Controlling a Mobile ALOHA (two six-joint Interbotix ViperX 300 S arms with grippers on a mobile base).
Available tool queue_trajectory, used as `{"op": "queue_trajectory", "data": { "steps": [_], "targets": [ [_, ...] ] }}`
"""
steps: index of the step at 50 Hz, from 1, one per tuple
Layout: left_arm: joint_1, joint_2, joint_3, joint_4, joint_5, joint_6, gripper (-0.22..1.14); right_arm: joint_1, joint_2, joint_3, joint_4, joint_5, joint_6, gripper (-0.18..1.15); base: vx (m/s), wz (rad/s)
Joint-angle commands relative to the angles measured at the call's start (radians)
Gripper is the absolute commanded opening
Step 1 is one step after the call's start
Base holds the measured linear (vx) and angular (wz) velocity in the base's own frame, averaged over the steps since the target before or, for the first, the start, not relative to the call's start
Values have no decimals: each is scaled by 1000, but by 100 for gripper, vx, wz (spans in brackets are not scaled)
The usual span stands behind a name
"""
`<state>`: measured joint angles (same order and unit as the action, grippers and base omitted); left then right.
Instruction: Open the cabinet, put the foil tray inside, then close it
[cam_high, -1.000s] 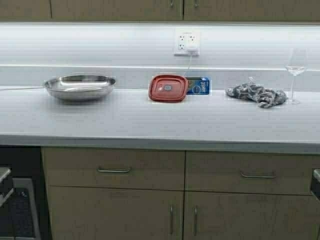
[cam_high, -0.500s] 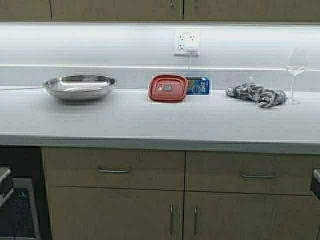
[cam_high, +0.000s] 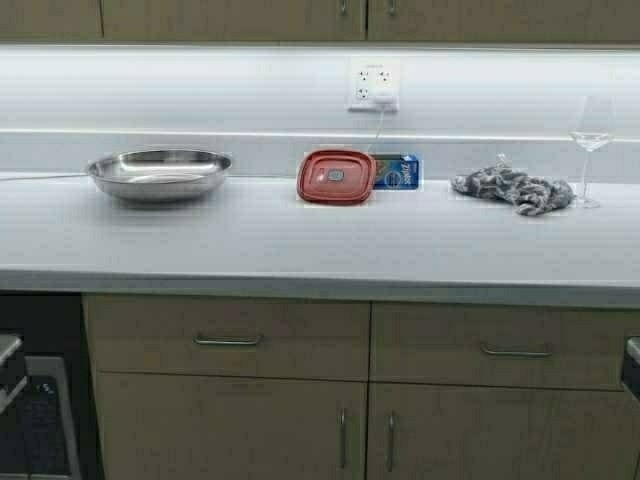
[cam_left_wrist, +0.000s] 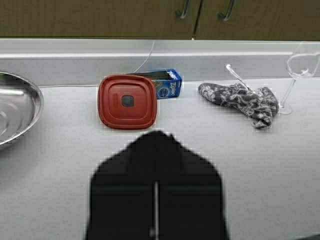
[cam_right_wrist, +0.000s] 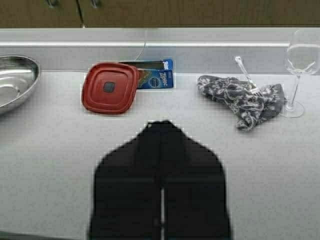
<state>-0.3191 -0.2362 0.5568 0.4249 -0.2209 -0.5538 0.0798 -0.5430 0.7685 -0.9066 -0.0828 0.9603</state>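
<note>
The cabinet (cam_high: 365, 18) hangs shut above the counter (cam_high: 320, 245); no foil tray shows. The left gripper (cam_left_wrist: 156, 150) and right gripper (cam_right_wrist: 161, 135) are pressed together over bare counter, short of the red square lid (cam_high: 336, 176) and steel bowl (cam_high: 160, 172).

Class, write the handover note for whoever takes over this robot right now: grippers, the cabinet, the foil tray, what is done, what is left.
Left gripper: shut, empty, above the counter, short of the red lid.
Right gripper: shut, empty, also above the counter.
Cabinet: on the wall above, both doors closed.
Foil tray: in no view.
Done: cannot tell; the tray may be inside already or out of sight.
Left: locate the tray; if it is not stored, open, place, close.
</note>
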Motion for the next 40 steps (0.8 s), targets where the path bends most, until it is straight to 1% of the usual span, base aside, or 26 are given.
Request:
{"op": "queue_trajectory", "data": {
  "steps": [1,40],
  "targets": [
    [0,-12,-9,-2,-6,2,4,2,-5,-12,-2,-5,-2,7,0,0],
    [-2,-12,-15,-2,-6,2,4,2,2,-12,-2,-5,-2,7,0,0]
  ]
}}
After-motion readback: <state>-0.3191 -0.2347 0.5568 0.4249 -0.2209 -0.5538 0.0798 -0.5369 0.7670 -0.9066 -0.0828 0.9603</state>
